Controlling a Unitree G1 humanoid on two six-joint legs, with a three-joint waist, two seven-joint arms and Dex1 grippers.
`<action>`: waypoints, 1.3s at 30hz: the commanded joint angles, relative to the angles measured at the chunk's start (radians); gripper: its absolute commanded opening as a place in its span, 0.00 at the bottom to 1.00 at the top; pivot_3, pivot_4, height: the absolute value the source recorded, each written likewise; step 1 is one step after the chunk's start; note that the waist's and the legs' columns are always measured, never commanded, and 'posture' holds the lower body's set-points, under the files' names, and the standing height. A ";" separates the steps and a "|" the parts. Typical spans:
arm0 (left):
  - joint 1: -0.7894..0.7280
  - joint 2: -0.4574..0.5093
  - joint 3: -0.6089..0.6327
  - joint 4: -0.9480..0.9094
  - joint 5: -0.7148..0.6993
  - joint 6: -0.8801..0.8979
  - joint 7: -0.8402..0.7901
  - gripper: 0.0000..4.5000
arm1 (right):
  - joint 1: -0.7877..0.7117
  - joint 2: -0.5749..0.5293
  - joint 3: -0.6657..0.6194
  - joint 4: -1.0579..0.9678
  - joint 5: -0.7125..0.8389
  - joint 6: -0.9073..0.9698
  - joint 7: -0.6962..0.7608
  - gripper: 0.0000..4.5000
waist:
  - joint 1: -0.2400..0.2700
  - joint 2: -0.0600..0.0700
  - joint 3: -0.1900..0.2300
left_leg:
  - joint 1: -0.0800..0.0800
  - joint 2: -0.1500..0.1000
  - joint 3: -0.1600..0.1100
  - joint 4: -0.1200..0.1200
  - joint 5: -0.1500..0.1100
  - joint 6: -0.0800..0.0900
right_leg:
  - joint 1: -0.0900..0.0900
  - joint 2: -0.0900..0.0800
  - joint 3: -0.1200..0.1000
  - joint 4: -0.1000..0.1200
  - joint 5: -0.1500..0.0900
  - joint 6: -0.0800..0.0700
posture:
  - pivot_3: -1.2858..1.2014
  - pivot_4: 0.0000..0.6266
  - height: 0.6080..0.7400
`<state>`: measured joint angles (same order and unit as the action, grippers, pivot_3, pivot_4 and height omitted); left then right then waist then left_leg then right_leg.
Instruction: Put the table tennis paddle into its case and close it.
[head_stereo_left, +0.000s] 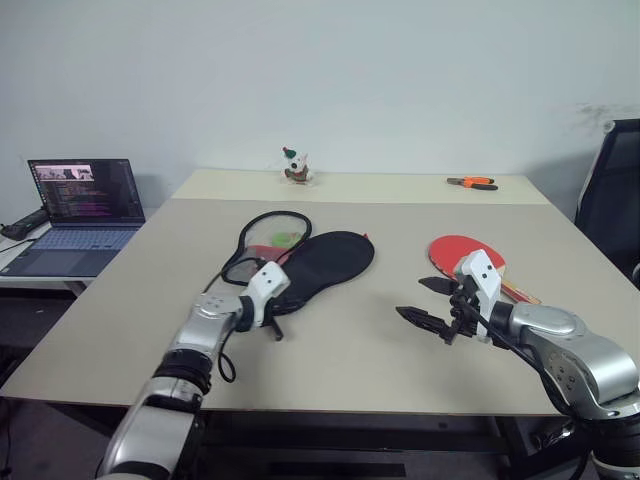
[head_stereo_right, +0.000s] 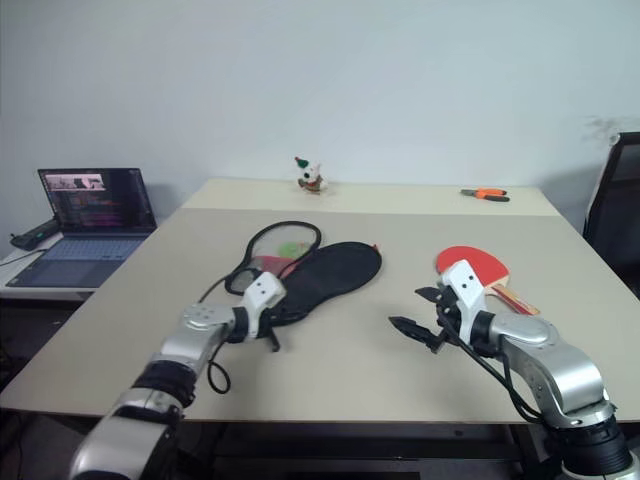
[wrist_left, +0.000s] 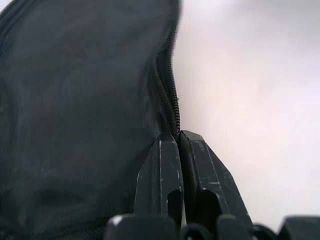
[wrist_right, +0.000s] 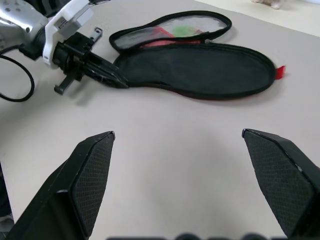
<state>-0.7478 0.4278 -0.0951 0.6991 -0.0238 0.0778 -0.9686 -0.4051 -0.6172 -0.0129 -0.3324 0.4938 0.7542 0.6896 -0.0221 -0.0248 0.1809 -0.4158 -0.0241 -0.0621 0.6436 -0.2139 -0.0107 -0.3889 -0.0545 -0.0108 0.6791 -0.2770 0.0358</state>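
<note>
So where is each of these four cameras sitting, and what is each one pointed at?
Left and right eye views: on the head, looking down over both arms at the beige table, black paddle-shaped fabric case and red-faced wooden paddle.
Left wrist view: on the left arm, along the left gripper, shut on the case's zipper edge.
Right wrist view: on the right arm, between the open right gripper fingers toward the case.
All share the case.

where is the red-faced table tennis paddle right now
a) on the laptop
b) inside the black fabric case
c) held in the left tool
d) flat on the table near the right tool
d: the red-faced wooden-handled table tennis paddle lies flat on the beige table just beyond the open right tool, apart from the open black fabric paddle case, whose edge the left tool pinches.
</note>
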 joint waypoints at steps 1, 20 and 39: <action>0.031 -0.066 -0.028 -0.258 -0.039 0.166 0.038 0.01 | 0.004 -0.025 -0.031 -0.029 0.012 -0.008 0.017 1.00 | 0.003 0.000 0.000 | -0.001 0.000 -0.001 0.000 0.000 0.000 | 0.000 0.000 0.000 0.000 0.000 0.000 | 0.52 0.24 1.00; 0.040 -0.208 -0.042 -0.414 -0.059 0.361 0.221 0.47 | -0.021 -0.044 -0.013 0.021 -0.004 -0.002 0.048 1.00 | -0.002 0.000 0.000 | 0.000 0.000 0.000 0.000 0.000 0.000 | 0.000 0.001 0.000 -0.001 0.000 0.001 | 0.52 0.24 1.00; 0.265 0.234 0.264 -0.648 -0.342 0.432 -0.011 0.62 | -0.242 0.311 0.075 0.342 -0.117 0.160 -0.314 1.00 | -0.002 0.003 0.002 | 0.001 0.000 -0.001 -0.002 0.000 0.000 | -0.001 0.000 0.001 -0.001 -0.001 -0.002 | 0.52 0.24 1.00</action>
<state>-0.4828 0.6442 0.1316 0.0591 -0.3507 0.5358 -0.9744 -0.6388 -0.3226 0.0518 -0.0138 0.4073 0.9431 0.4087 -0.0244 -0.0222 0.1833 -0.4148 -0.0241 -0.0629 0.6405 -0.2139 -0.0111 -0.3898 -0.0546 -0.0101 0.6780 -0.2782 0.0336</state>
